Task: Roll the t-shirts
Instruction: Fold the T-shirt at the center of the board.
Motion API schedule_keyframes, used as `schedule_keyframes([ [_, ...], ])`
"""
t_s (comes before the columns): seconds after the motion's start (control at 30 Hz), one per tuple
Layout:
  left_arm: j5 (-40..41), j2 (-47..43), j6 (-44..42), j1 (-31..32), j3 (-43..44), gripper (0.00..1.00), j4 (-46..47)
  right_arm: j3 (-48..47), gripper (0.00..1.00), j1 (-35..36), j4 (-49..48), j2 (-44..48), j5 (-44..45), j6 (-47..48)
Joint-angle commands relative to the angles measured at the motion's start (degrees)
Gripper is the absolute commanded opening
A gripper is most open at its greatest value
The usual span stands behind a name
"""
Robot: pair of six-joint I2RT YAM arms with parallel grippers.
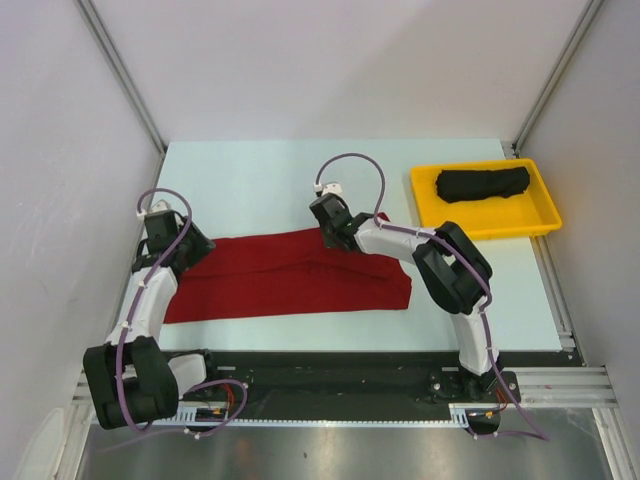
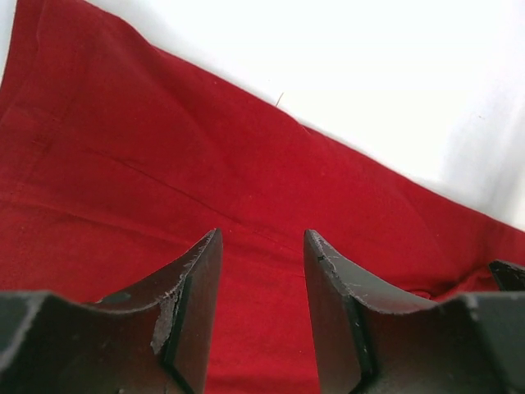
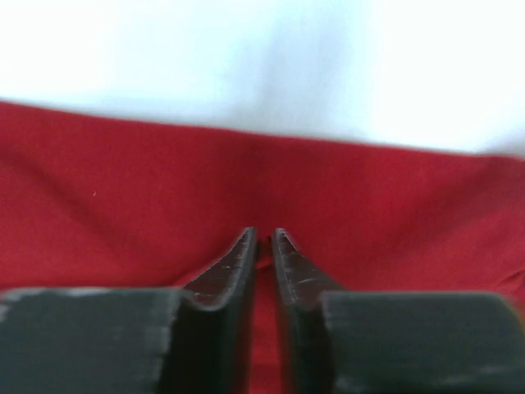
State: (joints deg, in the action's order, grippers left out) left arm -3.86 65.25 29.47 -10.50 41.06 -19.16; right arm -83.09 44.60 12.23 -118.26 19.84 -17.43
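Two grippers over the red t-shirt, only the right one low. Right gripper: nearly shut, with a thin strip of red between the fingers. Looks like a pinch on the red t-shirt at its far edge, a little right of its middle. Left gripper: fingers apart, nothing between them, above the left end of the red t-shirt. Lies flat on the table as one long folded strip, not rolled at all yet. Past the right end of the red t-shirt and a bit further back: a yellow tray with the black t-shirt inside, already a tight little bundle. About half done, by the look of it: black one rolled and in its place, red one folded and ready. Left to do, probably: roll the red t-shirt up from one end, then maybe put it in the tray too.
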Motion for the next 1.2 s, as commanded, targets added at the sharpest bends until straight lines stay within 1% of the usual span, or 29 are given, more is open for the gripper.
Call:
schedule_keyframes([
  [0.0, -1.42, -1.18, -1.00, 0.48, -0.72, 0.49, 2.02, -2.52, 0.10, 1.19, 2.88, -0.31, 1.52, -0.23],
  [0.03, -1.42, -1.27, -1.00, 0.48, -0.72, 0.49, 2.02, -2.34, 0.05, 1.45, 3.41, 0.13, 2.04, -0.41],
  [0.13, -1.59, -1.62, -0.91, 0.57, -0.89, 0.49, 2.19, -1.73, 0.01, 2.94, 4.99, 1.71, 3.62, -1.29],
  [0.23, -1.94, -2.06, -0.91, 0.57, -0.98, 0.49, 2.02, -1.73, 0.01, 4.35, 8.06, 3.29, 5.65, -2.60],
  [0.43, -3.26, -2.67, -1.26, 1.18, -1.07, 0.49, 1.84, 0.46, 0.00, 7.25, 12.46, 5.93, 6.53, -8.75],
  [0.67, -5.72, -3.55, -0.65, 2.94, -2.38, 0.49, 2.19, 2.75, 0.00, 10.42, 13.08, 9.09, 5.92, -12.53],
  [0.8, -7.74, -4.61, 0.49, 4.61, -3.96, 0.49, 2.89, 5.21, 0.00, 12.17, 12.29, 10.76, 2.24, -15.43],
  [0.87, -8.01, -5.22, 1.46, 6.54, -5.37, 0.49, 3.16, 6.62, 0.01, 12.70, 11.24, 11.55, 1.09, -17.28],
  [0.97, -8.71, -5.84, 3.30, 9.88, -7.74, 0.51, 4.74, 9.69, 0.04, 14.02, 9.05, 13.05, -1.89, -18.77],
  [1.0, -8.62, -5.84, 3.57, 13.28, -8.27, 0.52, 5.53, 11.44, 0.07, 14.46, 8.34, 13.49, -2.25, -19.04],
  [1.07, -8.27, -5.75, 4.45, 16.11, -9.50, 0.55, 6.85, 12.86, 0.14, 15.95, 6.93, 15.42, -1.82, -19.57],
  [1.17, -8.01, -3.74, 4.89, 21.91, -9.94, 0.56, 8.61, 16.02, 0.24, 17.09, 6.58, 19.28, -1.47, -19.92],
])
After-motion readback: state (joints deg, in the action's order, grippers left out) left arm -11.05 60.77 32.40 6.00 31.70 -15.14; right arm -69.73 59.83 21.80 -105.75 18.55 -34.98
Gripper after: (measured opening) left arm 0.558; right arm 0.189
